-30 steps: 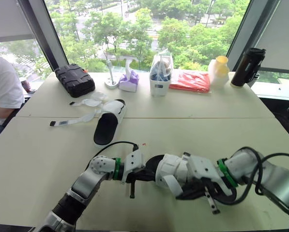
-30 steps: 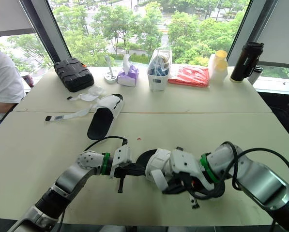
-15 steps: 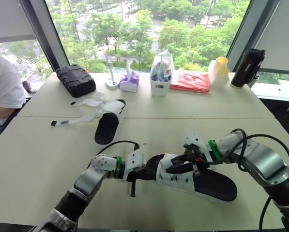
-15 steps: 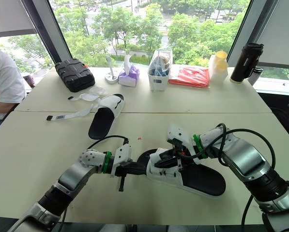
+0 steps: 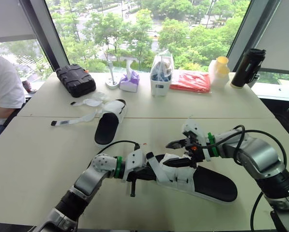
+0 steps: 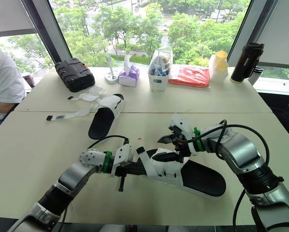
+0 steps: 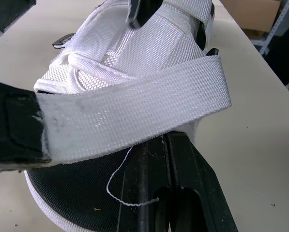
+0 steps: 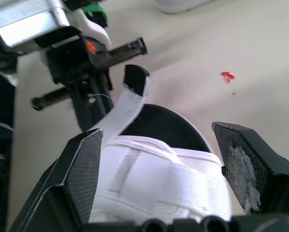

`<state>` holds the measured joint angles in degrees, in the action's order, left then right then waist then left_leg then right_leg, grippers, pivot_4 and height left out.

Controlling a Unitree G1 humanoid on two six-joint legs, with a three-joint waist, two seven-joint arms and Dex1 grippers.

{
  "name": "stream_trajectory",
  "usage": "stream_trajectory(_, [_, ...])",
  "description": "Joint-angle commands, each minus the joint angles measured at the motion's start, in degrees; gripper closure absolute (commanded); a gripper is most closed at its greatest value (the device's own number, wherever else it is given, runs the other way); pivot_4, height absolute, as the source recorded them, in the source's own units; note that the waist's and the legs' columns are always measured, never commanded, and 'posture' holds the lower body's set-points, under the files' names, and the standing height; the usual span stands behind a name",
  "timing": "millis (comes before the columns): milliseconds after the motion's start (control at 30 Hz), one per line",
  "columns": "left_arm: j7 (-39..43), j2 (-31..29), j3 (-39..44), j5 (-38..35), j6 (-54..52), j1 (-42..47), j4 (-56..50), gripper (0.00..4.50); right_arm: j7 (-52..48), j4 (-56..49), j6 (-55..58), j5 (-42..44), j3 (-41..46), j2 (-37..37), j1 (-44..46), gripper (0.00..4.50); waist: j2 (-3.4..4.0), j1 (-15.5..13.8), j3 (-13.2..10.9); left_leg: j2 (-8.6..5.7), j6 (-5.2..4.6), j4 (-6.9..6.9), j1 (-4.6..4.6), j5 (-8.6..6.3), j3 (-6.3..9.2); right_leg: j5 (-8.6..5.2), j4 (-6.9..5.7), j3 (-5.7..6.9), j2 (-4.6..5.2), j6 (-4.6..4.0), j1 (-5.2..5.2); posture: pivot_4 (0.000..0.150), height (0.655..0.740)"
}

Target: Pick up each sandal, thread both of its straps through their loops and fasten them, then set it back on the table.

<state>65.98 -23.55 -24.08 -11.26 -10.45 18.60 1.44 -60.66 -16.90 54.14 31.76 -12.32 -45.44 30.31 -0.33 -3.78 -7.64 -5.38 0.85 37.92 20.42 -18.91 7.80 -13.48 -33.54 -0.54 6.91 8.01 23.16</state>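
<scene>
The near sandal [image 5: 209, 183] lies on the table [image 5: 47, 159] close to the front edge, black footbed up, its toe pointing at the left gripper [image 5: 143, 172]. That gripper's fingers are pressed together at the toe, their tips hidden behind a loose white strap [image 7: 134, 116] that crosses in front of them and rises to a black tip — whether they pinch it I cannot tell. The right gripper [image 5: 183, 150] hovers over the sandal's white upper with its fingers spread wide, one on either side of the webbing. The second sandal [image 5: 108, 126] sits farther back on the robot's left, unfastened — its straps [image 5: 76, 119] trail flat across the table beside it.
</scene>
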Motion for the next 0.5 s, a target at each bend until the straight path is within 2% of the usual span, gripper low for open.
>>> stream_trajectory(33, [0.19, -0.55, -5.77, 5.12, -2.1, -2.41, 5.32, 4.5, -0.3, -3.2, 2.17, 2.8, 2.16, -0.15, 2.02, 0.6, 0.0, 0.01, 0.0, 0.0, -0.03, 0.0, 0.0, -0.02, 0.0, 0.0, 0.0, 0.0, 0.0, 0.0, 0.0, 0.15, 0.74])
stream_trajectory(233, [0.22, -0.4, -5.71, 5.04, -2.06, -2.33, 5.5, 4.5, 0.61, -2.07, 2.05, 0.28, -2.56, 2.16, 3.4, 0.6, 0.0, 0.04, 0.0, 0.0, -0.06, 0.0, -0.02, -0.03, 0.0, 0.0, -0.01, 0.0, 0.0, 0.0, 0.0, 0.15, 0.74])
stream_trajectory(500, [-0.03, -0.07, -5.75, 5.05, -1.89, -2.51, 5.68, 4.5, -1.77, 5.15, 0.77, -4.36, -10.8, 5.09, 9.19, 0.6, 0.02, 0.07, 0.01, -0.02, 0.01, 0.04, -0.02, 0.0, 0.01, 0.01, -0.06, 0.0, 0.0, -0.01, 0.02, 0.15, 0.74])
